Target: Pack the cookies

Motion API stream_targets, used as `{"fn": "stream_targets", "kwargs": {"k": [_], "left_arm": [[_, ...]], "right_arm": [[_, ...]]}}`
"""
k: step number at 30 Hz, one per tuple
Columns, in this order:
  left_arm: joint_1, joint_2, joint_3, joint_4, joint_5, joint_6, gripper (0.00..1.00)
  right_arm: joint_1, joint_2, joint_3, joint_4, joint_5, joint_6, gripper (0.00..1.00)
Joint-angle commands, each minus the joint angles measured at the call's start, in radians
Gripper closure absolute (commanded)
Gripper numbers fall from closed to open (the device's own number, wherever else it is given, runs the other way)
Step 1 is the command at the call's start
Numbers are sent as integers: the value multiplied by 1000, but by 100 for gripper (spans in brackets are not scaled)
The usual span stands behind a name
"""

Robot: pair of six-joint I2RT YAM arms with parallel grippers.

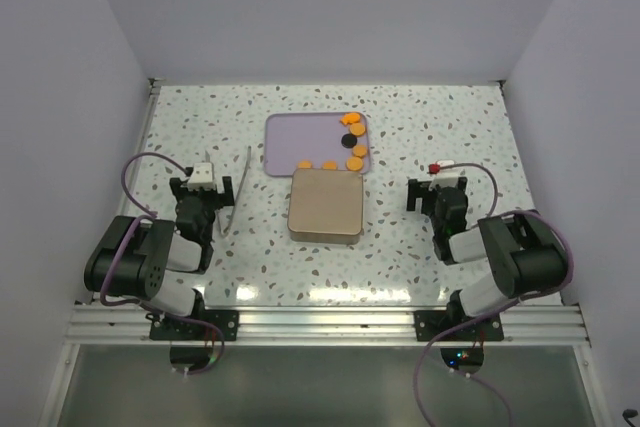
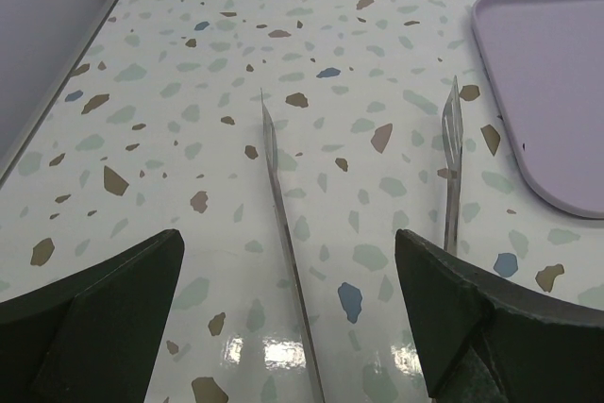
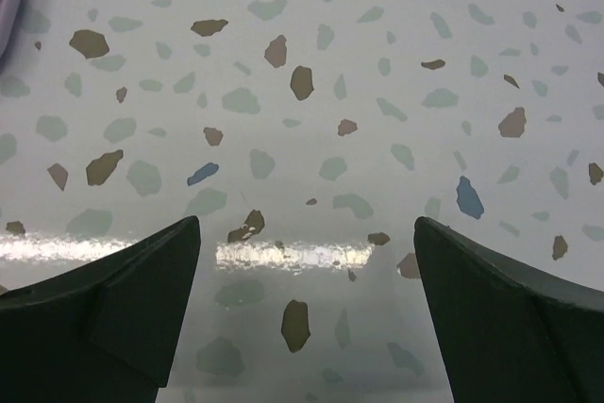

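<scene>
My left fingers [image 2: 104,318] and right fingers [image 3: 113,313] were spread wide and empty, cookies [image 1: 359,151] lined the tray's [image 1: 305,137] right edge, so I reckoned centring squarely over the tongs [image 2: 280,205] left of the tray mattered most.

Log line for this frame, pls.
left gripper open, empty, by tongs | right gripper open, empty | cookies on tray | tin beside tray

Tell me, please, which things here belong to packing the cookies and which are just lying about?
For the job: cookies, lilac tray, square tin, probably the tongs.
Just there: speckled table, white walls.
</scene>
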State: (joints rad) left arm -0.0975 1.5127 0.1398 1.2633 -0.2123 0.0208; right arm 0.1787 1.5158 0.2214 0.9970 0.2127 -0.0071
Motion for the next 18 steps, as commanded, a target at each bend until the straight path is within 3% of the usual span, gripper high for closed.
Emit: {"fn": "stream_targets", "kwargs": {"k": [1,18], "left_arm": [[7,-2,20,114,-1,14,0],[7,-2,20,114,-1,14,0]], "right_arm": [[-19,12,126,-7,-47,-22,1],[-41,20,130,-1,-44,-8,1]]}}
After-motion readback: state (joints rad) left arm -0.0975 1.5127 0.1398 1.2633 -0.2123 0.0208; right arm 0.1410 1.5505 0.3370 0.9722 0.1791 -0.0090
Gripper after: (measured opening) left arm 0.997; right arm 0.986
